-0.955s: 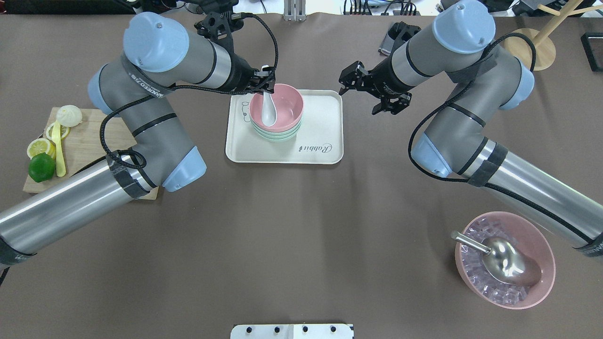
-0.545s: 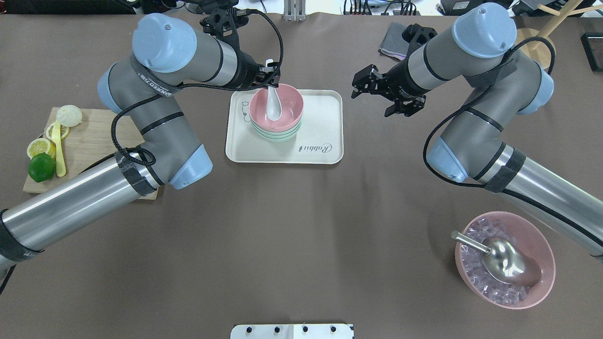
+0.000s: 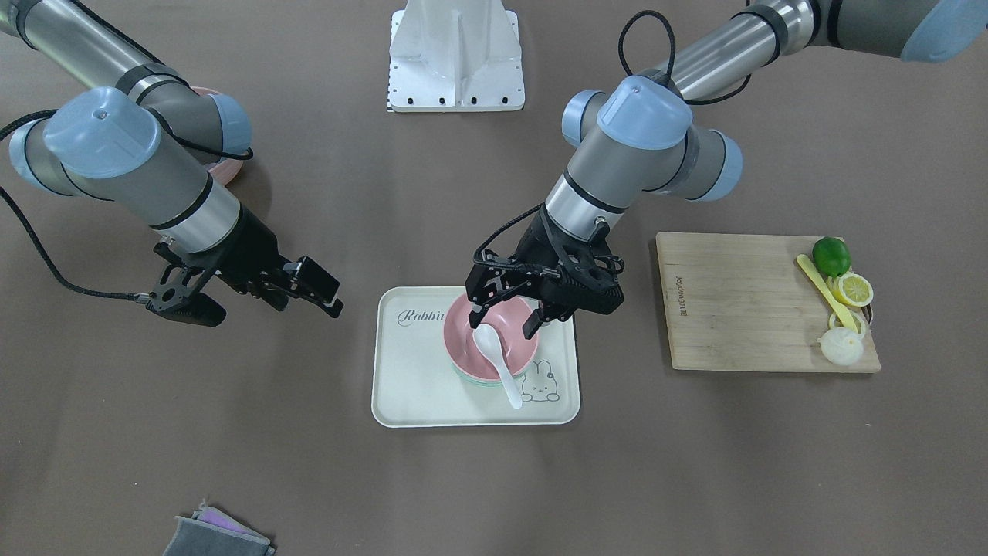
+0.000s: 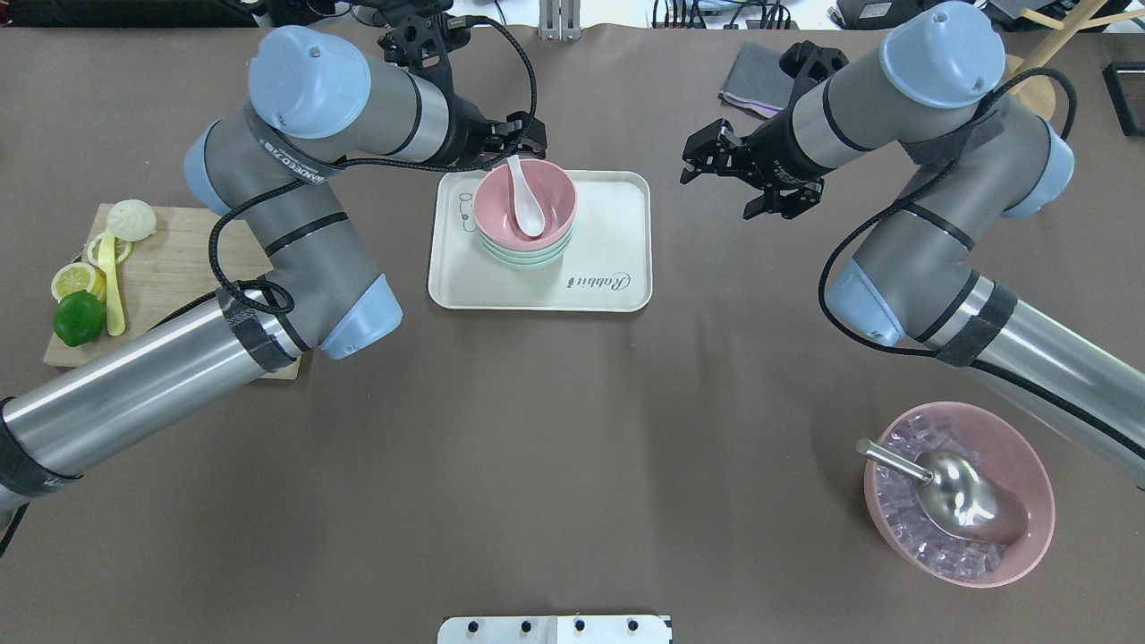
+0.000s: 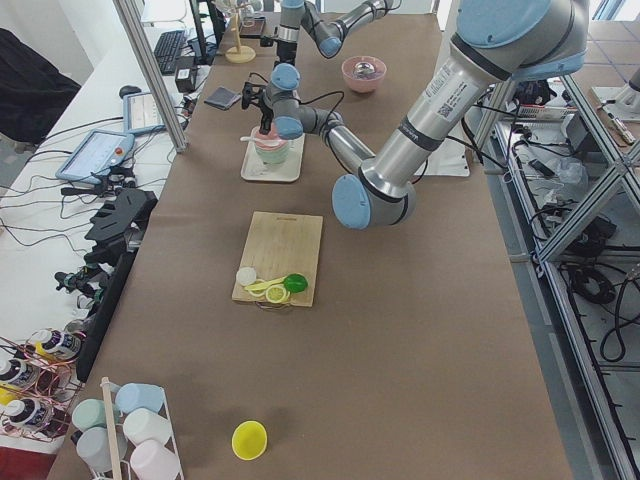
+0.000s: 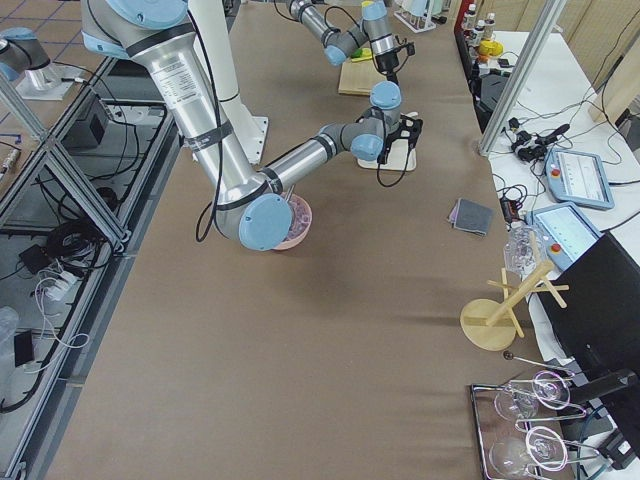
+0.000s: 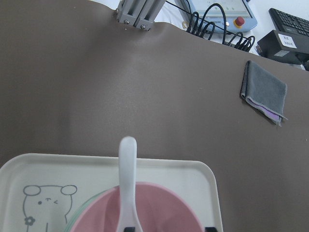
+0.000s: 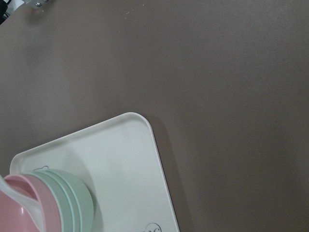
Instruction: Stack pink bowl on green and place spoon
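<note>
A pink bowl (image 4: 526,204) sits stacked on green bowls (image 4: 523,258) on a white tray (image 4: 608,241). A white spoon (image 4: 524,199) lies in the pink bowl, its handle leaning over the far rim. My left gripper (image 4: 516,139) is open just behind that rim, its fingers either side of the spoon (image 3: 495,357) without holding it; it also shows in the front view (image 3: 505,315). The left wrist view shows the spoon's handle (image 7: 128,179) free above the pink bowl (image 7: 164,212). My right gripper (image 4: 732,186) is open and empty, right of the tray.
A cutting board (image 4: 170,268) with a lime, lemon slices, a yellow spoon and a bun lies at the left. A large pink bowl of ice (image 4: 1029,519) with a metal scoop stands at the near right. A grey cloth (image 4: 750,85) and a wooden stand (image 4: 1020,94) are at the far right.
My left gripper has opened and let go of the spoon, which now rests in the pink bowl. My right arm has drawn back to the right, away from the tray.
</note>
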Robot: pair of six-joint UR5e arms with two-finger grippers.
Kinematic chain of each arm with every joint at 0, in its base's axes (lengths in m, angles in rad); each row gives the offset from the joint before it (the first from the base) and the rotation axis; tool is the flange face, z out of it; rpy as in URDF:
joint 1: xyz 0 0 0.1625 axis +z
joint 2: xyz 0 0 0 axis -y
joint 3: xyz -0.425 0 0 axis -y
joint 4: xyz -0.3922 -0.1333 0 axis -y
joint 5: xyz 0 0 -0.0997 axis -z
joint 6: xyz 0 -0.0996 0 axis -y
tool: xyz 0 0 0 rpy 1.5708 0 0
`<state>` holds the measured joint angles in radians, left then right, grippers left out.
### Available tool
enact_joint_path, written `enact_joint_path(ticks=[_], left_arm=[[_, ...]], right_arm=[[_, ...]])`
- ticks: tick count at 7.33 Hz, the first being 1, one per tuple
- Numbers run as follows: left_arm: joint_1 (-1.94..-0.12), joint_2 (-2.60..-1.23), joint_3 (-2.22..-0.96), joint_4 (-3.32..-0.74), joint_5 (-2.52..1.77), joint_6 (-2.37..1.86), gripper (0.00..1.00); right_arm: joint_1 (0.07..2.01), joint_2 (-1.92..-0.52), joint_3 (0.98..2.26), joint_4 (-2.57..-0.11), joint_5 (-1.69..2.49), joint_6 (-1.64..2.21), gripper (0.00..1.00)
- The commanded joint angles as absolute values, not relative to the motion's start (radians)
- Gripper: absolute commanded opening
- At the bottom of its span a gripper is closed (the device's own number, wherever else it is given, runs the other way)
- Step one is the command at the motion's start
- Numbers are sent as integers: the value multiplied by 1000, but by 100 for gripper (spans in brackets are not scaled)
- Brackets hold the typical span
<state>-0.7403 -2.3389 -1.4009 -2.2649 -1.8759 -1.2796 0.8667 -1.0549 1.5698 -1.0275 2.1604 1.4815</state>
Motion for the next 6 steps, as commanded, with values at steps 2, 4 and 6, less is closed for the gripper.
enact_joint_path(ticks=[2, 4, 6], left_arm=[[-758, -2226, -1480, -2250, -1871, -1270, 98], [-855, -2078, -1576, -2218, -1875, -1151, 98], [-955, -1937, -1714, -2021, -1879, -804, 98]], right_arm=[[983, -1097, 1592, -1130, 2221, 1393, 100], [1073, -1132, 1667, -1393, 2188, 1088, 100], [1184, -1217, 1713, -1613, 2140, 622, 100]])
